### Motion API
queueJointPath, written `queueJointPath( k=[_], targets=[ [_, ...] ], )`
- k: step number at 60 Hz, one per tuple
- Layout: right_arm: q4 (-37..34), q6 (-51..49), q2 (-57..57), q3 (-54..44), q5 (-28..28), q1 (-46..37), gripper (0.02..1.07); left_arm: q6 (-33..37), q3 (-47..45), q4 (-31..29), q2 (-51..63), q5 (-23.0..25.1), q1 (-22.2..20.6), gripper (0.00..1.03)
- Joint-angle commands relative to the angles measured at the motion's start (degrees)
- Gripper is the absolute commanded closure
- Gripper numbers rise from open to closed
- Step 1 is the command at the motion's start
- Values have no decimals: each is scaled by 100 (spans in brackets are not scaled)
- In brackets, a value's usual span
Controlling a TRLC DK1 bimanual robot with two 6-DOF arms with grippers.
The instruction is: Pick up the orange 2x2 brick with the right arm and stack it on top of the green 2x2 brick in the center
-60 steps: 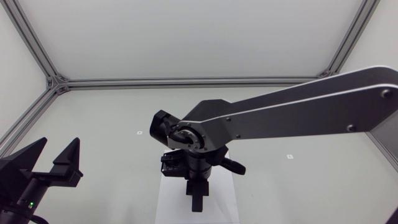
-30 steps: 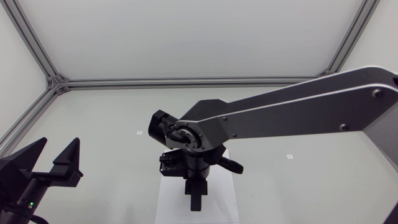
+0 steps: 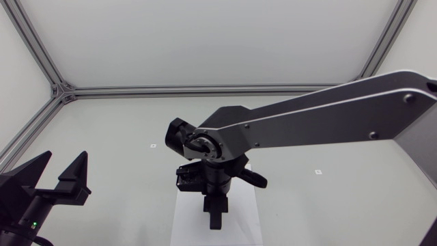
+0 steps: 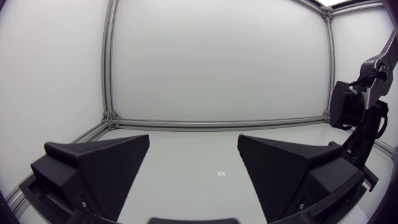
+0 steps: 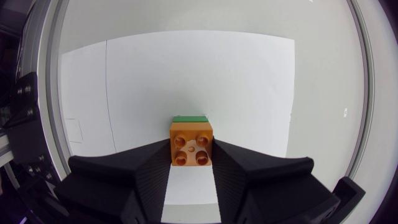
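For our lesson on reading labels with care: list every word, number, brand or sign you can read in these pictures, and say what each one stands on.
No text can be read in any view.
Two small marks on the table: too small to read.
Studs of the orange brick: no print can be made out.

Soft, bright, even light fills all three views, seemingly from overhead, and leaves the pale worktop (image 3: pixel 102 137) almost free of shadow. In the head view the right arm (image 3: pixel 328 119) has a mild sheen along its silver link, while its black joints lose detail in their own darkness. In the right wrist view the matte right gripper (image 5: pixel 191 155) reads very dark, small glints sit on the studs of the orange 2x2 brick (image 5: pixel 191 144), and the white sheet (image 5: pixel 189 196) is dimmer between the fingers. Both wrist views bow the straight frame rails (image 4: pixel 111 62) near their edges.
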Motion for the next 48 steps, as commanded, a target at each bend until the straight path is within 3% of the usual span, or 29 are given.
queueJointPath(
  k=[1, 27, 48],
  targets=[
    [-113, -47, 279, -161, -55, -34, 101, 73, -235, -78, -45, 25, 14, 4],
    [-280, 401, 543, -126, 252, 54, 101, 73, -235, -87, -45, 25, 14, 4],
    [-359, 146, 798, -3, 41, -113, 101, 73, -235, -87, -45, 34, 14, 4]
  ],
)
